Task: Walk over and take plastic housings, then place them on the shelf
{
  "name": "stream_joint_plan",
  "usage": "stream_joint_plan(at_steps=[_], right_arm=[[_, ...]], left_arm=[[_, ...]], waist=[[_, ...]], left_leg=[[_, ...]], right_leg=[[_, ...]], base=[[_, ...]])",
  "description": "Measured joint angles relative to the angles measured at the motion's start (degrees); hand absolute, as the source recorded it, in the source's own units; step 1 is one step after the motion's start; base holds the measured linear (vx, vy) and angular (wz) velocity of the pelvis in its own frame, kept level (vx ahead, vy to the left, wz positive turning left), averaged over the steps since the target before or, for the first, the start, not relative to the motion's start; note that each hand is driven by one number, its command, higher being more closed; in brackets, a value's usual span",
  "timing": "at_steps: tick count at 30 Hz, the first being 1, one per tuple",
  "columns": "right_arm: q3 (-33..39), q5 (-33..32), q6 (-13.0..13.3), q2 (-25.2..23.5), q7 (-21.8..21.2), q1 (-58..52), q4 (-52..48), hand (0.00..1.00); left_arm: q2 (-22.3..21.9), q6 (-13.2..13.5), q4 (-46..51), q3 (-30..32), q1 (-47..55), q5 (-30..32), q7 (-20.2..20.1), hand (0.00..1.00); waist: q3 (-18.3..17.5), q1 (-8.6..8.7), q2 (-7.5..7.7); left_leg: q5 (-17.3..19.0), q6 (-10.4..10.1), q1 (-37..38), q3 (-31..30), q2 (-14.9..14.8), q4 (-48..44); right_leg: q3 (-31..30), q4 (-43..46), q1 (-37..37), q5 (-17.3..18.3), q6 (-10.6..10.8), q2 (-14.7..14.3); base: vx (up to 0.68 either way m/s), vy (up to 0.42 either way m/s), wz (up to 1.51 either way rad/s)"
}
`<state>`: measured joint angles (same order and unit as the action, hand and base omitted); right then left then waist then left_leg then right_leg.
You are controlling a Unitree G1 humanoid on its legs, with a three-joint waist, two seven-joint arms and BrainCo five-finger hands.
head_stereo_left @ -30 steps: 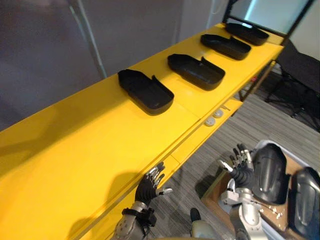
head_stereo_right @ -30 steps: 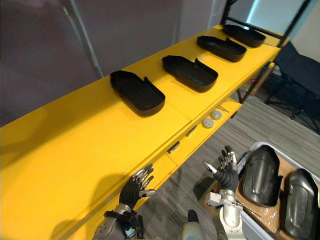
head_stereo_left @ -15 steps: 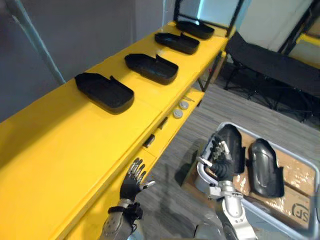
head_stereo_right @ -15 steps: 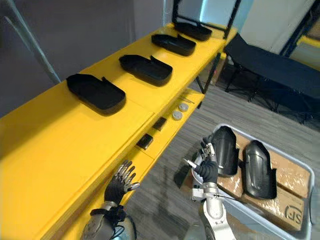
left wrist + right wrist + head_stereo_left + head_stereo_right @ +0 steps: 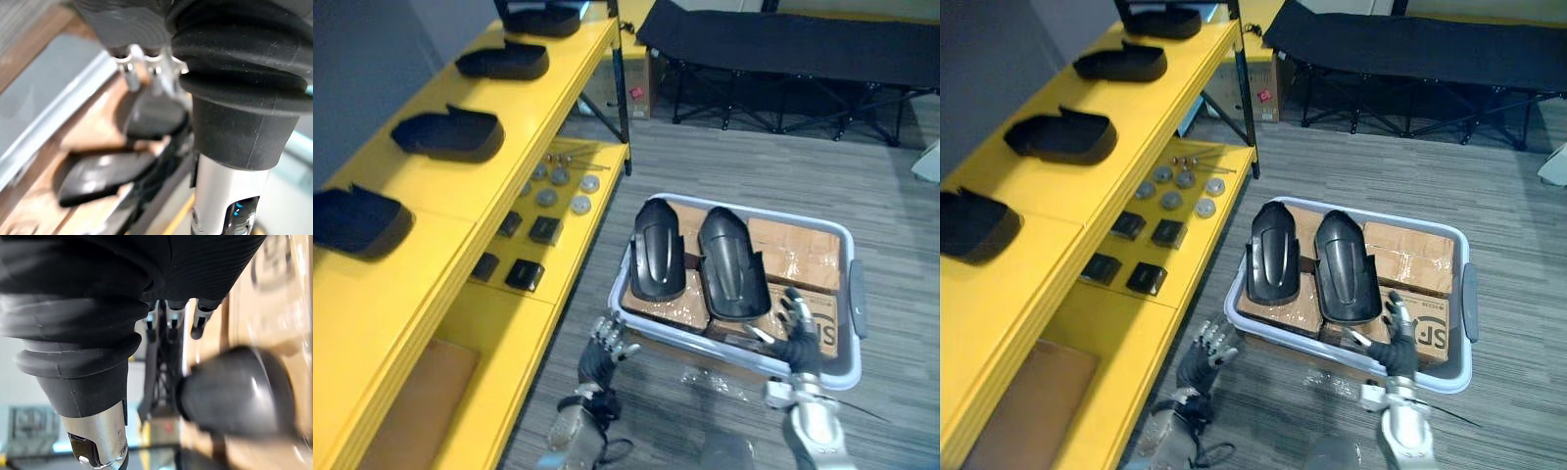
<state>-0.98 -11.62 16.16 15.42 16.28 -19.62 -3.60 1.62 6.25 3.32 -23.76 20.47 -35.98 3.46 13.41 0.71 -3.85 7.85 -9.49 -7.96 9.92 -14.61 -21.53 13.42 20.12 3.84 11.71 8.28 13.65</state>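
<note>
1. Since half a second ago the head camera has swung from the shelf top down toward the floor. The things themselves have not shifted, and both hands now hover at the bin's near rim.
2. On the yellow shelf point(image 5: 440, 196), four shelf housings point(image 5: 447, 134) sit in a row along the top, hollow side up and well apart. That share of the job looks done. Four dark blocks point(image 5: 524, 275) lie on the lower level.
3. The left hand point(image 5: 605, 343) is just beside the near left corner of the grey bin point(image 5: 847, 294), its fingers apart and relaxed, holding nothing.
4. Two housings remain in the bin, the left housing point(image 5: 658, 250) and the right housing point(image 5: 729, 259). They lie side by side, hollow side up, on cardboard boxes point(image 5: 798, 245) — neither taken yet.
5. The right hand point(image 5: 798, 338) hangs over the near right rim, fingers spread — empty too.
</note>
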Motion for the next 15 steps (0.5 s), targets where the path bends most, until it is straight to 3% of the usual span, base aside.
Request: stream_joint_plan(at_steps=[1, 3, 4, 6, 7, 11, 15], right_arm=[[0.26, 0.00, 0.20, -0.07, 0.15, -0.02, 0.04, 0.00], [0.72, 0.22, 0.70, -0.82, 1.18, -0.02, 0.08, 0.00], [0.71, 1.14, 0.94, -1.95, 1.78, 0.88, 0.10, 0.00], [0.79, 0.92, 1.37, -3.02, 2.49, 2.55, 1.15, 0.00], [1.18, 0.26, 1.94, -3.93, 2.63, 3.49, 2.89, 0.00], [2.53, 2.02, 3.91, -7.75, 4.85, 3.36, 4.94, 0.00], [3.86, 3.54, 4.12, -8.61, 5.20, 4.08, 4.79, 0.00]], left_arm=[[0.45, 0.29, -0.04, 0.13, -0.34, 0.13, 0.02, 0.00], [0.96, 0.84, -0.40, 1.11, -0.12, 0.97, 0.09, 0.00], [1.83, 0.86, -0.87, 1.58, -0.11, 1.70, 0.03, 0.00], [3.08, 1.30, -2.55, 2.91, -0.38, 6.21, 0.06, 0.00], [3.76, 1.35, -2.93, 4.43, -0.37, 8.19, 0.44, 1.00], [6.20, 1.87, -5.53, 9.93, -2.49, 12.27, 2.97, 1.00], [6.86, 4.18, -4.98, 12.47, -4.59, 8.63, 2.14, 1.00]], waist=[[0.00, -0.04, 0.00], [0.17, -0.80, 0.38], [0.72, -1.40, 1.41], [0.85, -1.48, 1.74], [0.97, -1.70, 2.01], [1.20, -2.97, 4.91], [1.55, -3.21, 6.99]], left_leg=[[0.78, 1.30, -0.04, 0.33, 1.05, 0.91], [1.00, 1.35, 3.06, 0.66, 2.67, 6.40], [0.90, 1.24, 4.10, 2.36, 3.67, 7.23], [1.42, 1.80, 4.09, 3.36, 4.45, 6.40], [1.72, 2.09, 3.98, 3.56, 4.58, 5.82], [3.06, 2.76, 2.39, 3.86, 4.63, 3.40], [4.16, 3.30, -1.36, 2.70, 4.47, 0.16]], right_leg=[[0.04, -0.31, 0.22, -0.49, 0.00, -0.41], [-1.14, 0.45, 1.58, -1.00, 0.48, -0.13], [-2.67, 0.48, 2.14, -1.55, 1.05, 0.55], [-3.20, -0.59, 2.23, -3.42, 1.24, 1.31], [-3.18, -1.94, 2.01, -5.18, 1.12, 1.31], [-2.36, -8.32, -0.10, -9.54, 1.94, 1.07], [-1.04, -13.52, -0.86, -13.71, 1.77, 0.67]], base=[[0.03, 0.000, -0.06], [0.01, 0.048, -0.26], [-0.03, 0.116, -0.44], [-0.05, 0.139, -0.33], [-0.06, 0.142, -0.24], [-0.07, 0.106, -0.11], [-0.10, 0.075, 0.05]])
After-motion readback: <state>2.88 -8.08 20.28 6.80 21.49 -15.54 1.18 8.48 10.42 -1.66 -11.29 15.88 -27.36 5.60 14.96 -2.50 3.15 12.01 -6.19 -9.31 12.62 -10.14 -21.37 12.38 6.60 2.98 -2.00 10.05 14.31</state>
